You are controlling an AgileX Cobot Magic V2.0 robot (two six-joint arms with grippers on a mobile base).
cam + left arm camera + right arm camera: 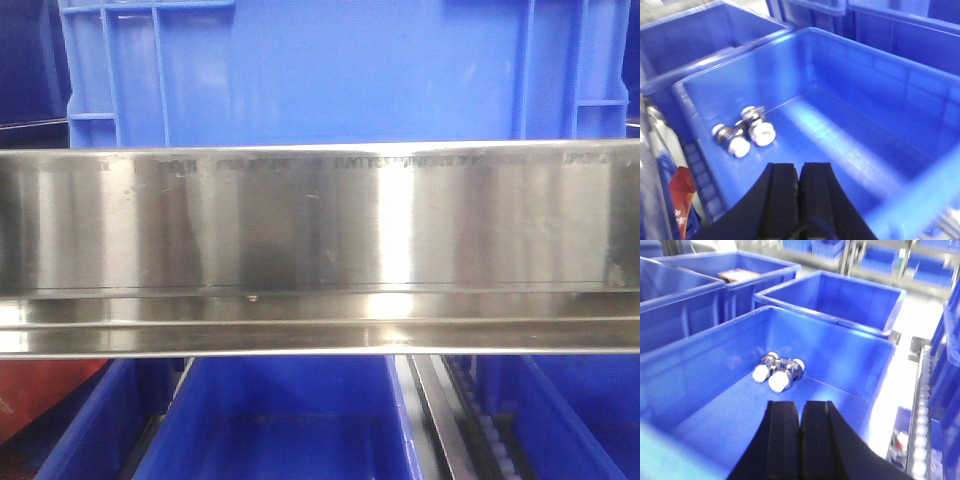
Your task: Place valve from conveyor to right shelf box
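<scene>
A silvery valve (742,131) with white end caps lies on the floor of a blue box (865,90), near its left wall. My left gripper (799,167) hangs above that box, shut and empty, a little this side of the valve. The right wrist view shows a like valve (779,371) on the floor of a blue box (700,365), with my right gripper (800,405) shut and empty above the box, short of the valve. I cannot tell whether both views show the same box. The conveyor is out of view.
A polished steel shelf beam (320,230) fills the front view, with a blue crate (340,70) above it and blue bins (290,420) below. More blue boxes (855,300) stand beyond. A roller track (922,405) runs at the right.
</scene>
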